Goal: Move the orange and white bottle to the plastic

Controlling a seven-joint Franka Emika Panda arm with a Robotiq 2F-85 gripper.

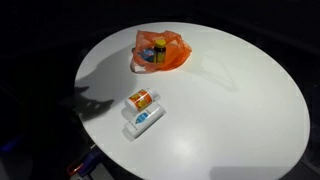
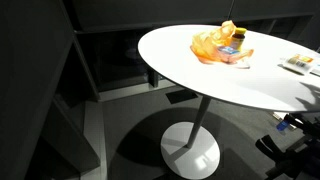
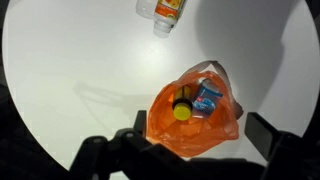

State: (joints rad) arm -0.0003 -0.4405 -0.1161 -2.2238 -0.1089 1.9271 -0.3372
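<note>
The orange and white bottle (image 1: 140, 99) lies on its side on the white round table (image 1: 230, 110), touching a white bottle with a blue label (image 1: 143, 120). In the wrist view it shows at the top edge (image 3: 165, 10). The orange plastic bag (image 1: 160, 50) lies open toward the table's far side and also shows in an exterior view (image 2: 222, 45). My gripper (image 3: 200, 125) is open and empty, hovering over the bag (image 3: 190, 140), apart from the bottles. The arm shows in part at the edge of an exterior view.
The bag holds a dark bottle with a yellow cap (image 3: 183, 108) and a blue packet (image 3: 208, 98). The table stands on a single white pedestal (image 2: 192, 150) in dark surroundings. Both bottles show near the frame's edge in an exterior view (image 2: 300, 64).
</note>
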